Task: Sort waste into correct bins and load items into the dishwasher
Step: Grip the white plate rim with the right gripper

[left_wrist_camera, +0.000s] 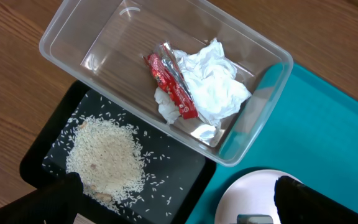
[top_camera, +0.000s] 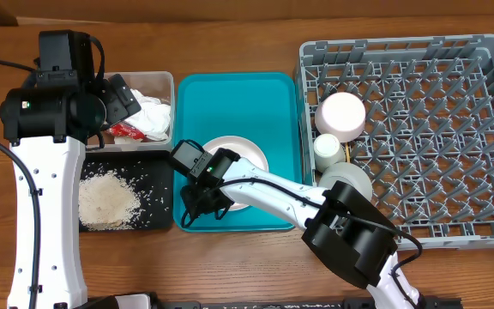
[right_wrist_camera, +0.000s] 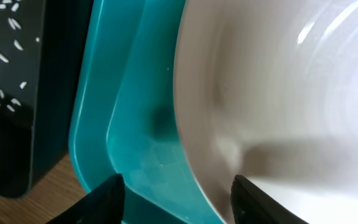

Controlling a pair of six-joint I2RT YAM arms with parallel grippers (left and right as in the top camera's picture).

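Plate [top_camera: 240, 153], pale pink, lies flat on the teal tray [top_camera: 230, 96] at centre frame in the overhead view, well apart from the grey dish rack [top_camera: 453, 129] at right. Right gripper [top_camera: 201, 194] stands at the plate's lower-left rim. In the right wrist view its fingers [right_wrist_camera: 107, 199] straddle that rim, half spread, one over the tray floor and one over the plate's inside. A gap shows between finger and rim, so nothing is gripped. Left gripper [left_wrist_camera: 179, 196] hangs spread wide and empty above the clear tub [left_wrist_camera: 104, 43], which holds the tissue [left_wrist_camera: 216, 81] and red wrapper [left_wrist_camera: 173, 84]. Rice [left_wrist_camera: 104, 155] lies on the black tray [left_wrist_camera: 33, 168]. Risks, as judged: a pinch on so thin a rim may slip or let the plate tilt. The outer finger, near the tray wall, may catch it and push the teal tray against the black tray, scattering rice.
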